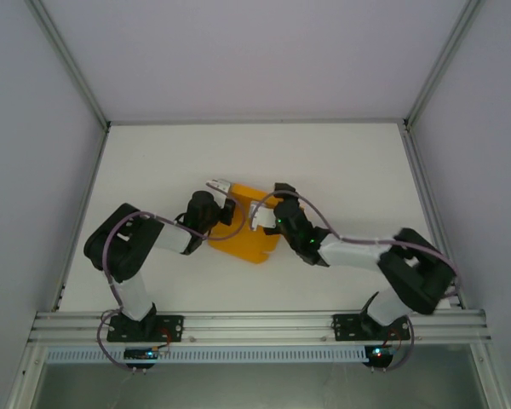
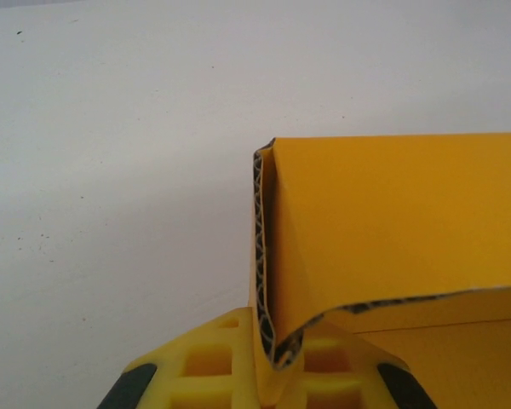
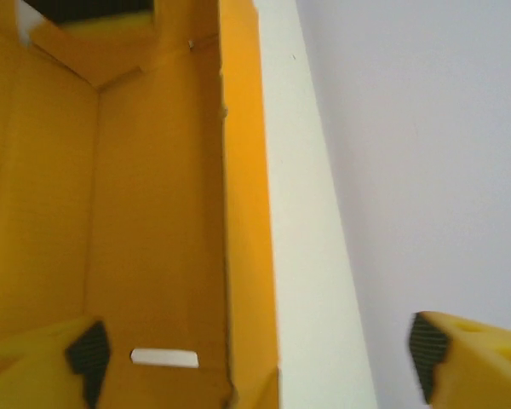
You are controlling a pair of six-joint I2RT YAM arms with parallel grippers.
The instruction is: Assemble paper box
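Seen from above, the orange-yellow paper box (image 1: pixel 249 230) sits open-topped near the middle of the white table (image 1: pixel 341 162), between my 2 arms. My left claw (image 1: pixel 224 194) meets the box at its far left corner. My right claw (image 1: pixel 268 207) meets it on the far right side.

In my left wrist view, my left claw is pressed together on a corner of the box. It pinches 2 layers of corrugated card, folded against each other, between its yellow fingers (image 2: pixel 209 366). The wall of the box stands upright and runs away to the right, with bare table to the left and beyond.

In my right wrist view, my right claw is spread wide and grips nothing. 1 finger sits inside the box, well above the orange floor. The other sits outside, well apart from the card. The upright wall rises between the 2.
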